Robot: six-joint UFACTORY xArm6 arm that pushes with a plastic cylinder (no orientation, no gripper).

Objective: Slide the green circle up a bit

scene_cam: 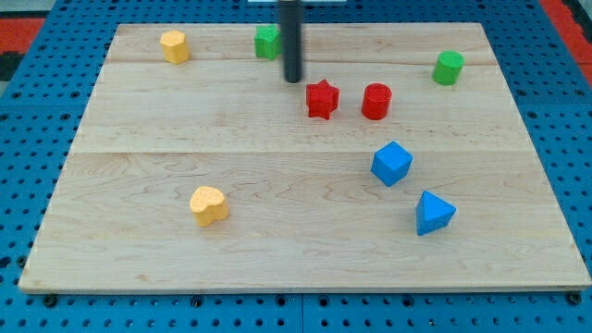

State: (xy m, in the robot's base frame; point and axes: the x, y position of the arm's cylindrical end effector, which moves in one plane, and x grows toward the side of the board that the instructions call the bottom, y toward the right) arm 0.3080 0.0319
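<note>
On a pale wooden board point(277, 222) made of joined planks, with grain running across the view, eight small blocks lie scattered. The board rests on a blue perforated surface point(37, 139) dotted with rows of holes, and a strip of red shows in both upper corners of the view.

In the single camera view, my tip point(293, 80) comes down from the view's top as a straight dark rod. It carries no jaws, so there is nothing to be apart or together; it simply stands bare on the board, clamped on nothing. The tip sits just beside a green block point(266, 42) of unclear shape, to that block's lower right, with the rod partly covering its right edge. Whether they touch I cannot tell.

The green circle point(449, 68), a short cylinder, stands near the view's top right, well apart from my tip and close to the board's upper edge.

A red star point(322, 99) lies just below and right of the tip, with a red cylinder point(376, 101) near beside it. A yellow block point(174, 45) sits at the upper left. A yellow heart point(209, 205) lies at the lower left. A blue cube point(391, 163) and a blue triangle point(434, 213) sit at the lower right, near each other.
</note>
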